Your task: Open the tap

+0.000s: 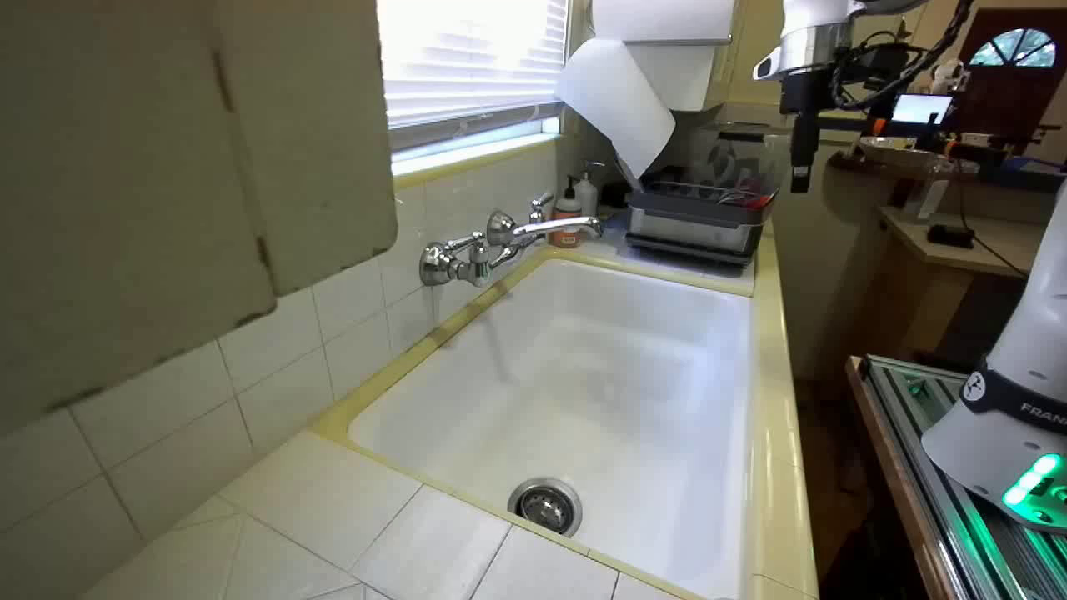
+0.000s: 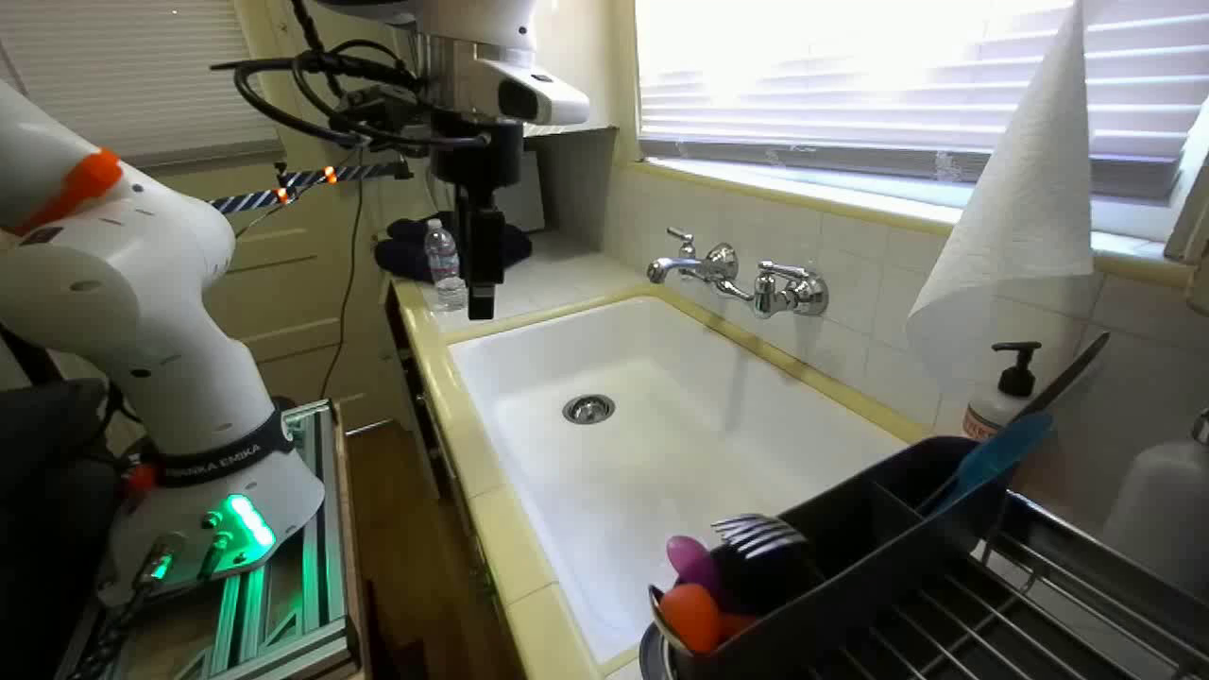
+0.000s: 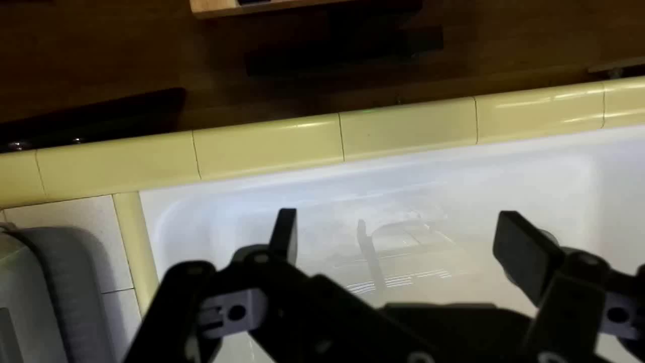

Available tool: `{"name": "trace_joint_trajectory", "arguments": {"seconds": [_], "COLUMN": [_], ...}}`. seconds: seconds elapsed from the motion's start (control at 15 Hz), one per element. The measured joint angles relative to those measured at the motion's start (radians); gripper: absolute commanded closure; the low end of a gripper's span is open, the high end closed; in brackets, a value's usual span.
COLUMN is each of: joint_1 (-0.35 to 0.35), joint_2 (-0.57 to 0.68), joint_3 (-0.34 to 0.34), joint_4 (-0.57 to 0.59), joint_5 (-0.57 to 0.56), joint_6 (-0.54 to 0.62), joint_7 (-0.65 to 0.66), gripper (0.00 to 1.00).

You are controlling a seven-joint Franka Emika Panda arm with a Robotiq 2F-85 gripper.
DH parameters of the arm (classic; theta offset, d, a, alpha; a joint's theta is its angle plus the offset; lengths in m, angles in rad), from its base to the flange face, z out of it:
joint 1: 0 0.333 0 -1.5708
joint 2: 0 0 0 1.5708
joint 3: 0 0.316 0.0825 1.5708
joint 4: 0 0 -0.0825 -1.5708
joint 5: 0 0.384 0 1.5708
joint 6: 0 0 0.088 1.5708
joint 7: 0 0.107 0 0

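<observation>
"Reaching the tap [image 2: 725, 265] is the step in hand, I'd judge. In an exterior view it sits at three o'clock from my gripper [image 2: 483, 299], fixed to the tiled wall [image 2: 874, 269] and well apart from me."

"How does the gripper stand?"

"Fingers [image 3: 524, 247] spread wide, nothing between them but a view of the white sink [image 3: 453, 184] below."

"How will you work it?"

"I'd keep the spout [image 2: 658, 271] out of my path and try the lever [image 2: 784, 270] at three o'clock from it, though I can't tell which of the two levers is wanted. The wrist view doesn't show the tap, so I'd steer by both exterior views, creep in with the gripper angled clear of the wall, and nudge along the lever's arc. Chrome will likely slip under a hard pinch, and pressing straight on could jam a fingertip against the tile."

"Any writing?"

"FRANKA EMIKA, on the dark band [image 2: 215, 459] round the arm [image 2: 156, 274], toward eight o'clock in an exterior view. The pump bottle [image 1: 566, 227] and the water bottle [image 2: 443, 260] carry labels, too small for me to read."
</observation>
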Motion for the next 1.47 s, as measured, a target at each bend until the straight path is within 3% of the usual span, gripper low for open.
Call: {"name": "trace_joint_trajectory", "arguments": {"seconds": [0.47,0.67,1.47], "joint_1": [0.0,-0.01,-0.024], "joint_2": [0.0,0.018,0.398], "joint_3": [0.0,-0.003,0.038], "joint_4": [0.0,0.022,0.302], "joint_5": [0.0,0.045,0.248], "joint_6": [0.0,0.06,0.434], "joint_7": [0.0,0.082,0.51], "gripper": [0.0,0.0,0.0]}}
